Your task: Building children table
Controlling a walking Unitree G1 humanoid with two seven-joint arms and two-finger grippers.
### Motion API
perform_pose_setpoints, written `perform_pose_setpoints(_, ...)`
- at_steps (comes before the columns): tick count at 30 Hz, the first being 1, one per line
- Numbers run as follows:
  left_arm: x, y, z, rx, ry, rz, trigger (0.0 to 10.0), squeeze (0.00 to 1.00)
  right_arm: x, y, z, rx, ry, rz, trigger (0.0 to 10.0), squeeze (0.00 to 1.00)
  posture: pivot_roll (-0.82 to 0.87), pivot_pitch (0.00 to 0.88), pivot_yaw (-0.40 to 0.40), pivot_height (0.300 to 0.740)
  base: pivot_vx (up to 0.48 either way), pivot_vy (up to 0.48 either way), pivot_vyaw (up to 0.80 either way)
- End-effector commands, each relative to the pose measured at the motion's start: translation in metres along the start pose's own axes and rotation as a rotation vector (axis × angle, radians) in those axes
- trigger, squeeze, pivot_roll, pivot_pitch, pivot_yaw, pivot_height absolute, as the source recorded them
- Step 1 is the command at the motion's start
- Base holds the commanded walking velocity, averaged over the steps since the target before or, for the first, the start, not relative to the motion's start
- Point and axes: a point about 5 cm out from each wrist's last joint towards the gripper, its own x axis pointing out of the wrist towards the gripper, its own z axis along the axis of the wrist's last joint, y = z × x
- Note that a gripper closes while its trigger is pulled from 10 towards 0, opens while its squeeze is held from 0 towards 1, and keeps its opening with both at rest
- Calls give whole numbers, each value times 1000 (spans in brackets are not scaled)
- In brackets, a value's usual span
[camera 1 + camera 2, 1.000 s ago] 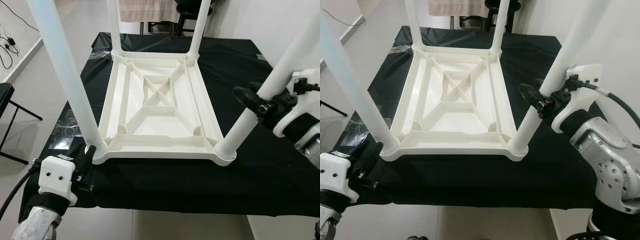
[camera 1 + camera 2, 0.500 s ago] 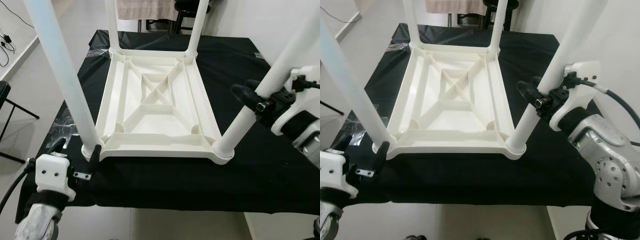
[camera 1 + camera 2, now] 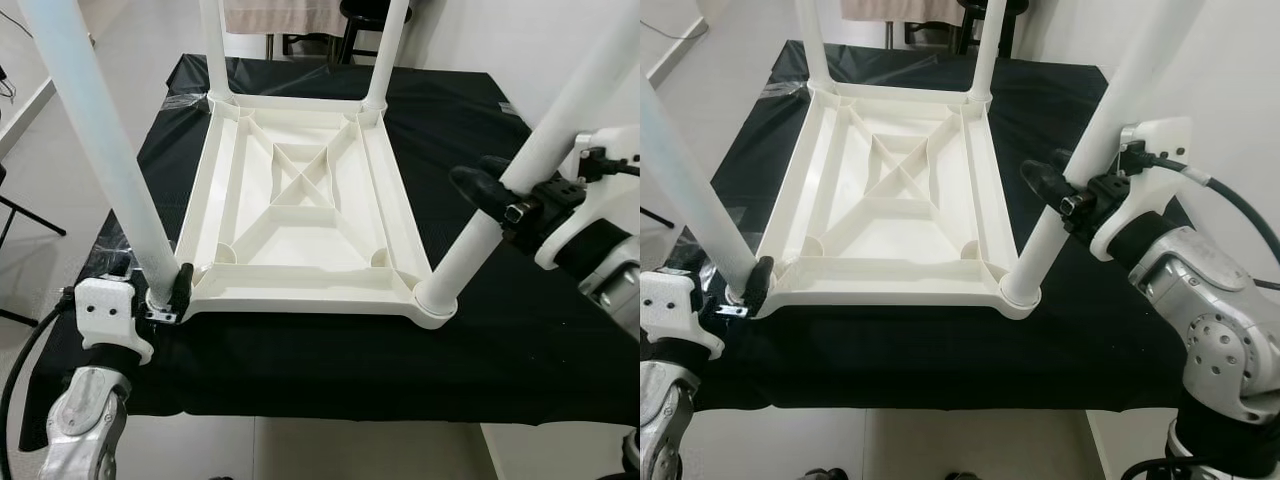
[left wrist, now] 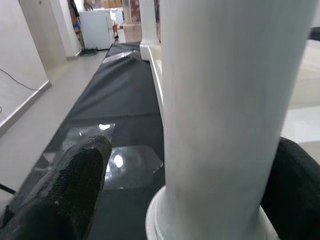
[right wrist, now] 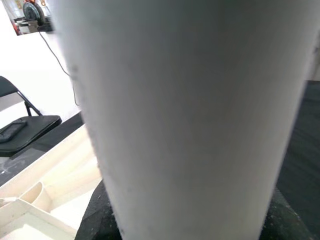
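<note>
Table (image 3: pixel 300 215) upside down on black cloth (image 3: pixel 480 340) | left gripper (image 3: pixel 165 292) straddles near-left leg (image 3: pixel 95 150) | right gripper (image 3: pixel 495 200) grips near-right leg (image 3: pixel 520 190)

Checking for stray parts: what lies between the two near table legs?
Only the tabletop's near rim between the left leg and right leg, seen in both eye views.

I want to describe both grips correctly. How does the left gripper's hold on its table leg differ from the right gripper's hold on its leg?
The left gripper sits at the very base of the near-left leg, beside the socket; the right gripper holds the near-right leg partway up. The left fingers flank the leg with a gap on one side; the right ones press against theirs. Both legs are white and stand in the upturned tabletop.
</note>
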Motion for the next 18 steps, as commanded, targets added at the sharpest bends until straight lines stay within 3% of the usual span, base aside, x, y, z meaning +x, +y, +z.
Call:
perform_pose_setpoints(1,-4,2,-12,-9,31,24,10000,0,1,9,5,11,-17,65,0,0,-38,186,-129,740,0,0,0)
perform_pose_setpoints(2,-4,2,-12,-9,31,24,10000,0,1,9,5,11,-17,65,0,0,-38,186,-129,740,0,0,0)
perform_pose_setpoints(3,-4,5,-18,-21,41,42,4667,0,1,9,5,11,-17,64,0,0,-39,184,-135,740,0,0,0)
perform_pose_setpoints(4,-4,6,-19,-30,36,38,0,0,1,8,5,10,-16,62,0,0,-40,182,-134,740,0,0,0)
perform_pose_setpoints(18,11,20,0,-53,-71,46,0,0,4,7,0,28,-9,29,0,0,-31,178,-129,740,0,0,0)
